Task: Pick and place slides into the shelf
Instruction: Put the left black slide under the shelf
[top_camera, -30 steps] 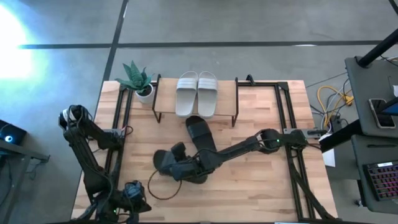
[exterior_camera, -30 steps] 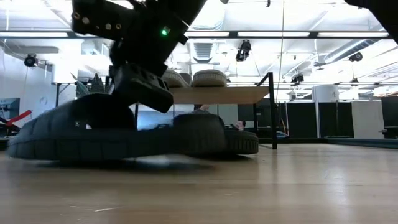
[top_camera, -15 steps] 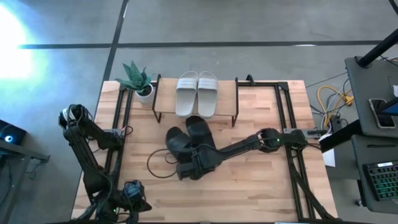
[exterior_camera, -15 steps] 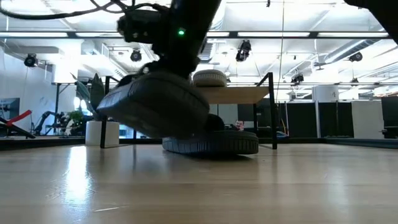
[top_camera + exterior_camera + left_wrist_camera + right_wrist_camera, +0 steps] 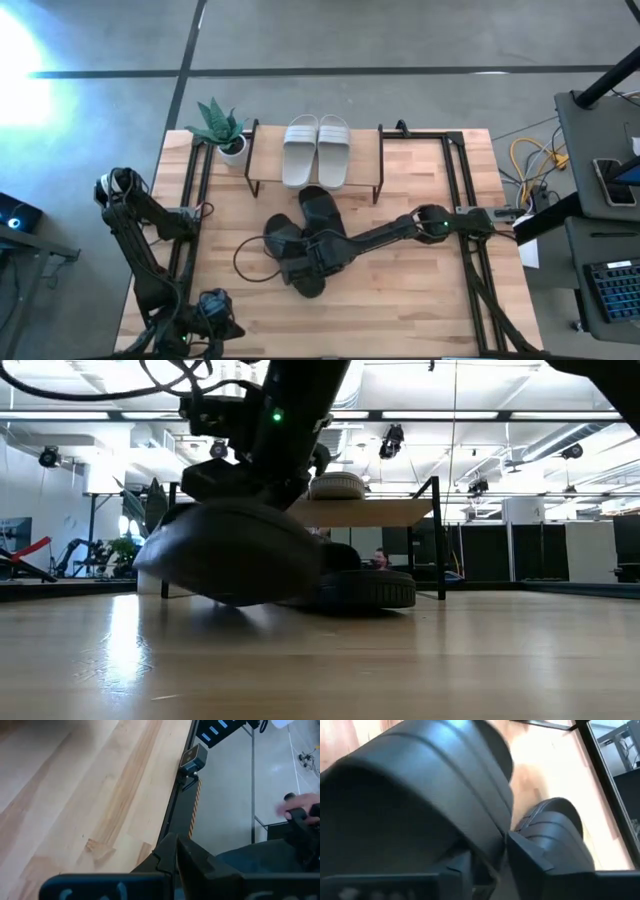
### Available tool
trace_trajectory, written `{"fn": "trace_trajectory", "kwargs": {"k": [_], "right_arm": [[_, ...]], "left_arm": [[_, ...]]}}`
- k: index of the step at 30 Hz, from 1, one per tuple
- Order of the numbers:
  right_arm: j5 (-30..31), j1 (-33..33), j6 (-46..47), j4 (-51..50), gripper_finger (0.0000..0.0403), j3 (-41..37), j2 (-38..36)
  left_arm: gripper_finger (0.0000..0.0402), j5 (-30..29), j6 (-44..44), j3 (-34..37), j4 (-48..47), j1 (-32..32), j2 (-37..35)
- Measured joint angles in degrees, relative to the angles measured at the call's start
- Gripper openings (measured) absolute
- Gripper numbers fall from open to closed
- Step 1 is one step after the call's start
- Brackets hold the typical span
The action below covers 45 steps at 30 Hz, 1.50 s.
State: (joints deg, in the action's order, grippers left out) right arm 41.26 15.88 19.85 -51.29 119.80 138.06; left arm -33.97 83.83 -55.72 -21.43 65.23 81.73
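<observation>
High view: left gripper (image 5: 210, 318) waits at the table's near-left edge; its fingers are shut. Mid-table, right gripper (image 5: 307, 262) clamps a black slide (image 5: 285, 243) beside its mate (image 5: 322, 214). Farther, the grey-white pair (image 5: 316, 150) rests on the shelf (image 5: 264, 152).

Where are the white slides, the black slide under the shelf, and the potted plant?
white slides (image 5: 317, 148), high view, on the straps of the pair on the shelf.
black slide under the shelf (image 5: 322, 213), high view, on its strap.
potted plant (image 5: 217, 126), high view, on the leaves.
</observation>
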Motion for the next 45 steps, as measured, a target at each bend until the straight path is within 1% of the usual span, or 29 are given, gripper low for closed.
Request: {"fn": "trace_trajectory", "kwargs": {"k": [3,7,9,12,14,17,21,24,27,31,35,37,42,45], "right_arm": [[-1.1,0.0,-3.0,-0.3,0.0138,1.4,0.0],[-5.5,0.2,-4.3,-1.8,0.0164,4.4,0.0],[-6.9,0.2,-4.3,-2.6,0.0171,5.7,-0.2],[-7.4,0.2,-3.2,-2.7,0.0178,6.3,-0.3],[-10.2,0.2,-3.2,-3.3,0.0181,6.3,-0.3],[-14.0,0.3,-2.8,-7.7,0.0186,6.3,-0.4],[-14.3,1.2,0.1,-14.2,0.0186,6.2,-1.8],[-14.7,1.8,2.8,-16.4,0.0175,6.2,-4.2],[-15.3,2.1,8.2,-19.0,0.0147,6.2,-7.0],[-15.7,2.9,16.1,-23.0,0.0089,6.2,-10.7],[-16.2,4.7,22.0,-27.9,0.0024,6.2,-13.5],[-16.4,5.8,24.9,-30.3,0.0014,6.2,-13.9],[-15.8,8.3,31.0,-33.8,0.0013,6.2,-14.2],[-15.3,9.4,33.8,-34.2,0.0013,5.7,-14.2]], "left_arm": [[0.0000,-0.6,0.0,0.0,0.0,0.0,0.0],[0.0000,-0.6,0.0,0.0,0.1,0.0,0.0],[0.0000,-0.8,0.0,0.1,0.0,0.0,0.0],[0.0000,-1.2,0.0,0.1,0.0,0.0,0.0],[0.0000,-1.4,0.0,0.3,0.0,0.0,0.0],[0.0000,-2.0,1.1,0.7,0.0,0.0,0.0],[0.0000,-6.3,4.3,2.6,-0.4,-0.4,0.4],[0.0000,-6.9,8.3,6.4,-1.9,-2.4,1.3],[0.0000,-7.1,13.7,11.3,-2.0,-5.6,1.8],[0.0000,-8.3,17.3,16.6,-1.9,-10.8,1.9],[0.0000,-8.1,17.8,20.1,-1.6,-16.1,1.0],[0.0000,-7.0,17.3,21.1,-1.4,-18.4,0.8],[0.0000,-7.5,11.5,22.6,-1.1,-23.7,-0.2],[0.0000,-7.9,8.1,23.3,-0.4,-27.4,-0.3]]}}
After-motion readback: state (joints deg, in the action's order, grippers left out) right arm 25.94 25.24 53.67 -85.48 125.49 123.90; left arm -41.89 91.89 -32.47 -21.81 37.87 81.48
